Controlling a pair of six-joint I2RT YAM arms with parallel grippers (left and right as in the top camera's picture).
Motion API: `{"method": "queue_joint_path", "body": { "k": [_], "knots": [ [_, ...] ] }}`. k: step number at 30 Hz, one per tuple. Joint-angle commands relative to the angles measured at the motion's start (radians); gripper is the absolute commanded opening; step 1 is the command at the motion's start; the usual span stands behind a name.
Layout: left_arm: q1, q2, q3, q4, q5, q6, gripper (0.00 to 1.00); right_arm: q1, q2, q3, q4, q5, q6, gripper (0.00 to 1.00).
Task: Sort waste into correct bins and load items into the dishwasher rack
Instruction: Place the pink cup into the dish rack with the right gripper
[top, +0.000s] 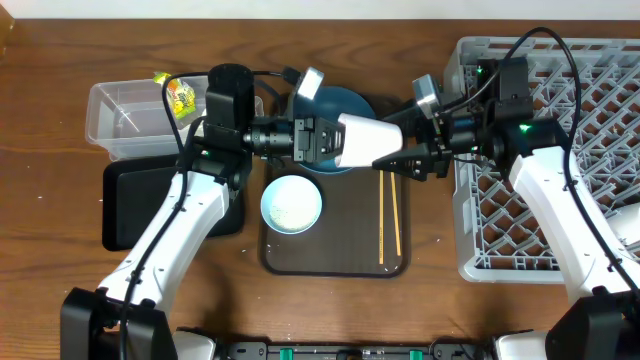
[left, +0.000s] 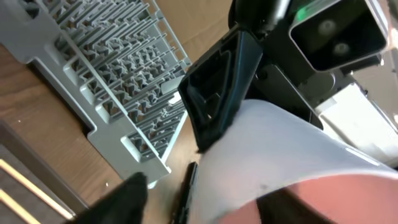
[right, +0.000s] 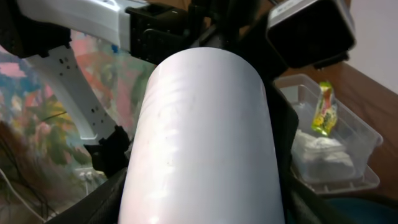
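Filling the right wrist view, the pale cup (right: 205, 137) lies on its side in mid-air with the right pincer (top: 392, 158) clenched on it, a dark finger against each flank. The left pincer (top: 322, 140) meets the cup's far end; it is opening to let go. Behind the left pincer, the clear tub (top: 100, 130) holds the snack wrapper (top: 180, 96) and the tissue (right: 323, 152), so that waste looks sorted. Below the pincers, on the brown serving tray (top: 340, 250), the light-blue bowl (top: 292, 205) has what looks like rice in it, and the chopsticks (top: 388, 215) lie directly under the right pincer. The blue plate (top: 345, 100) sits just beyond both. Behind the right pincer, the dishwasher rack (top: 600, 130) shows a white dish at its right edge, so loading seems barely begun.
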Motion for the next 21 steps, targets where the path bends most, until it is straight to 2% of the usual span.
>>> {"method": "queue_joint_path", "body": {
  "k": [1,5,8,12,14,18,21],
  "knots": [
    [-0.001,0.007,-0.003,-0.064,-0.064,0.129,0.74,0.005,-0.021,-0.005,-0.003,0.126,0.084,0.51],
    [0.000,0.006,-0.005,-0.341,-0.429,0.286,0.82,0.003,-0.021,-0.005,-0.007,0.417,0.248,0.38],
    [0.006,0.003,-0.005,-0.478,-0.632,0.332,0.85,-0.018,-0.032,-0.002,-0.035,0.661,0.359,0.34],
    [0.035,-0.034,-0.005,-0.577,-0.730,0.346,0.88,-0.090,-0.059,0.023,-0.104,0.853,0.449,0.27],
    [0.054,-0.070,-0.005,-0.606,-0.770,0.362,0.89,-0.150,-0.069,0.058,-0.155,0.932,0.502,0.17],
    [0.083,-0.160,-0.005,-0.649,-0.883,0.384,0.91,-0.292,-0.071,0.150,-0.256,1.093,0.595,0.05],
    [0.089,-0.221,-0.005,-0.681,-0.965,0.384,0.92,-0.397,-0.071,0.203,-0.294,1.200,0.646,0.01]
  ]
}}
